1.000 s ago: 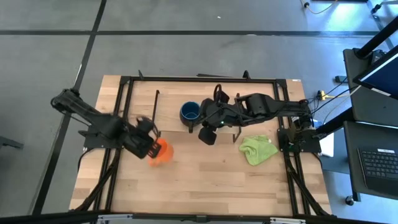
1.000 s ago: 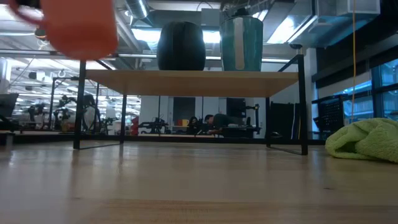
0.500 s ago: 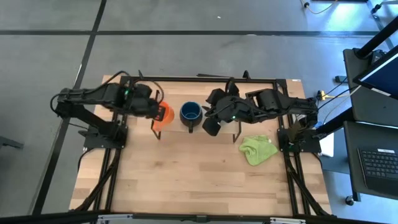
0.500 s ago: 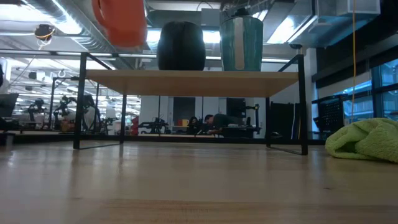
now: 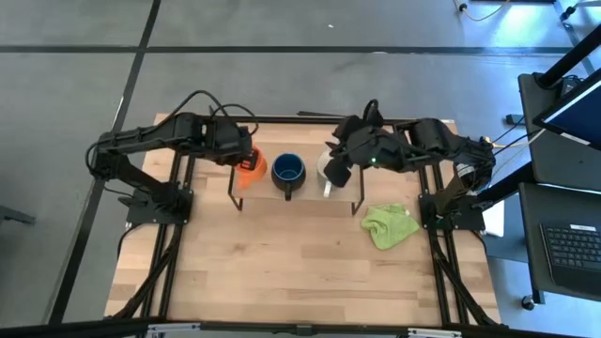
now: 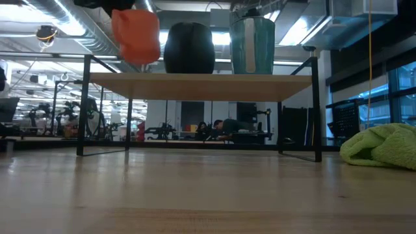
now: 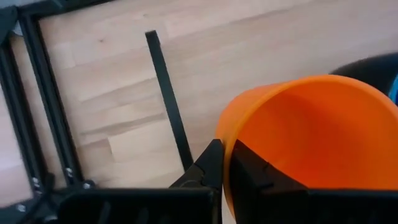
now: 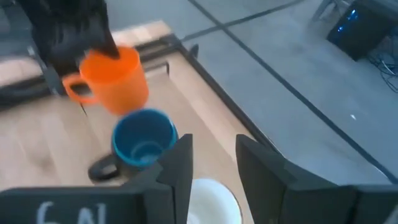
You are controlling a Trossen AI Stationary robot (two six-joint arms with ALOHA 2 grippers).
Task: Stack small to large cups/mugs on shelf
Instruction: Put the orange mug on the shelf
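Observation:
The small orange mug (image 5: 250, 168) hangs over the left end of the shelf (image 6: 195, 78), clear of its top in the low view (image 6: 135, 34). My left gripper (image 5: 241, 158) is shut on it. The dark blue mug (image 5: 288, 171) stands on the shelf's middle (image 6: 188, 49). The white mug (image 5: 327, 167) stands to its right (image 6: 252, 44). My right gripper (image 8: 211, 165) is open well above the white mug's rim (image 8: 208, 199), its fingers apart from it. My left gripper pinches the orange mug's wall at the rim (image 7: 225, 142), one finger (image 7: 247, 167) inside the mug and one (image 7: 210, 163) outside. The fingers come from above, slanting from the table's left. The mug hangs below them, slightly tilted, mouth up, clear of the shelf.
A lime-green cloth (image 5: 390, 225) lies on the table to the right of the shelf, toward the near side. The shelf's thin black legs (image 6: 83, 107) stand on the tabletop (image 5: 300, 272). The table's black frame (image 5: 188, 131) runs along its edges.
My left gripper has carried the orange mug up from the table's near left, toward the far edge, to above the shelf's left end. My right gripper has drawn back toward the far right, uncovering the white mug.

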